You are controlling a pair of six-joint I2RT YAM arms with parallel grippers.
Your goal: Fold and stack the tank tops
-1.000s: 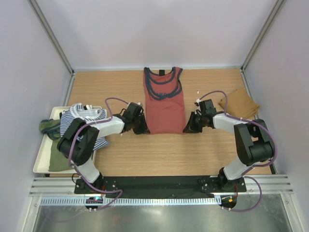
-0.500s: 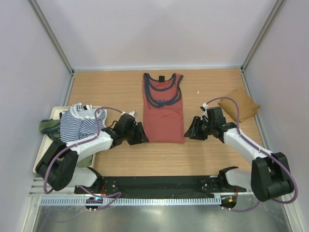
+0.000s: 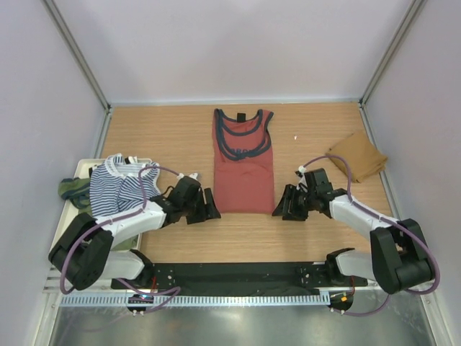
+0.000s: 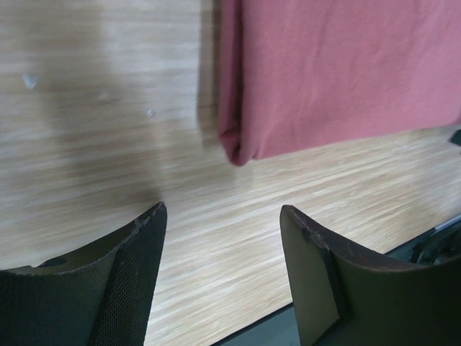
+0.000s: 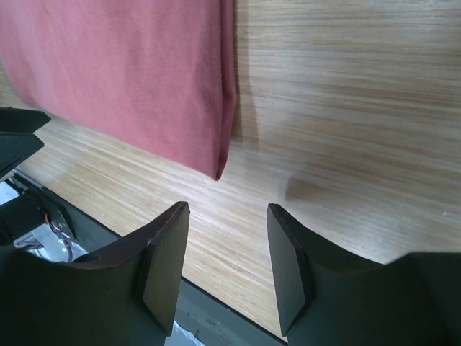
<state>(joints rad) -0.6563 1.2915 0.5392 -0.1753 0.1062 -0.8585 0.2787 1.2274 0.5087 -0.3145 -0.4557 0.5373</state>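
A rust-red tank top with navy trim lies flat in the middle of the table, its sides folded in to a narrow strip. Its near left corner shows just ahead of my left gripper, which is open and holds nothing. Its near right corner lies just ahead of my right gripper, also open and empty. In the top view the left gripper and right gripper flank the hem. A folded tan tank top lies at the right. A navy-white striped tank top and an olive green tank top lie at the left.
A white tray at the left edge carries the striped and green cloth. A black base rail runs along the near edge of the wooden table. Pale walls close in the back and both sides.
Both grippers let go of the red top's lower corners, opened, and drew back toward the near edge. The top's hem settled flat.
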